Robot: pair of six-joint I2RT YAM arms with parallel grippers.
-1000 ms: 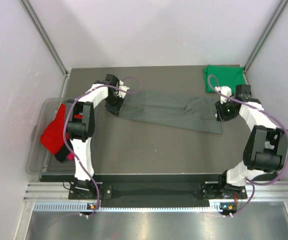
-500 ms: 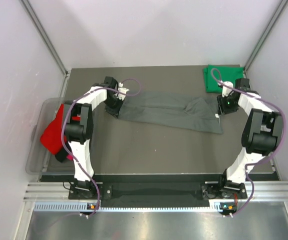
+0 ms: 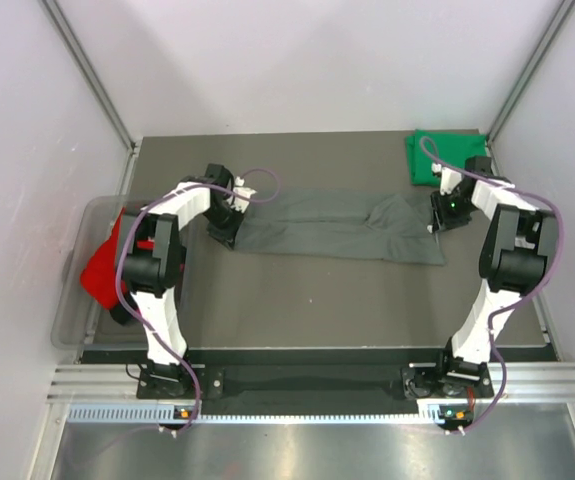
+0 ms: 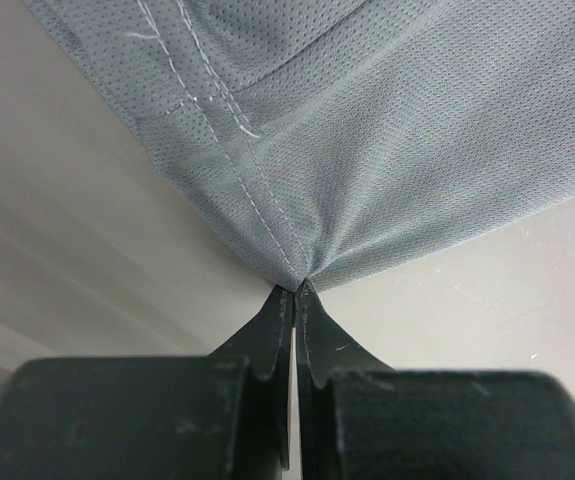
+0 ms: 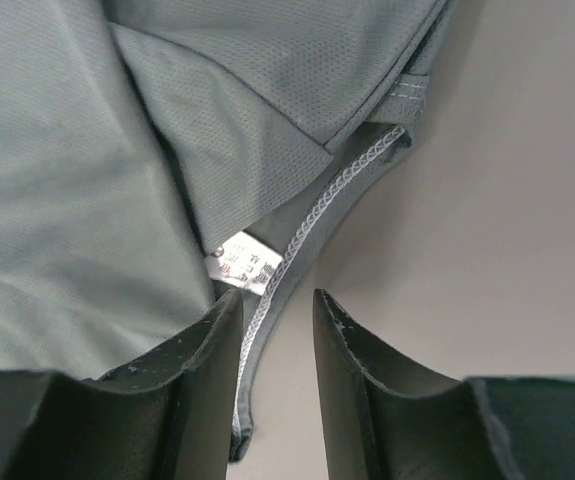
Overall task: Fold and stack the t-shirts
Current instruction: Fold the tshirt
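We are pinching one end of the dark grey t-shirt (image 3: 337, 225) in our left claw (image 4: 295, 295). Its fingers are pressing flat together on a stitched corner, so the cloth is fanning out taut from the pinch. The shirt is lying as a long narrow band across the middle of the table (image 3: 307, 300), running from one claw to the other, and it looks to be doubled lengthwise.

Our right claw (image 5: 275, 315) is standing with its fingers apart, straddling the shirt's other end. The overlocked edge (image 5: 339, 193) and a small white label (image 5: 244, 268) are sitting at the mouth of the gap, but nothing is being squeezed there.

We are judging that the left grip is acting as an anchor, holding the band stretched and flat while the right claw is lining up on the seam. Closing there would give us both ends for the next fold. The mesh is thin, so we are risking a catch on only the label or a single layer.

The bright green t-shirt (image 3: 447, 157) is lying folded at the far right corner, probably as the base of the stack and clear of the working area. A red t-shirt (image 3: 102, 265) is lying in the clear tub (image 3: 65, 325) beside the table's left edge, apparently waiting its turn.
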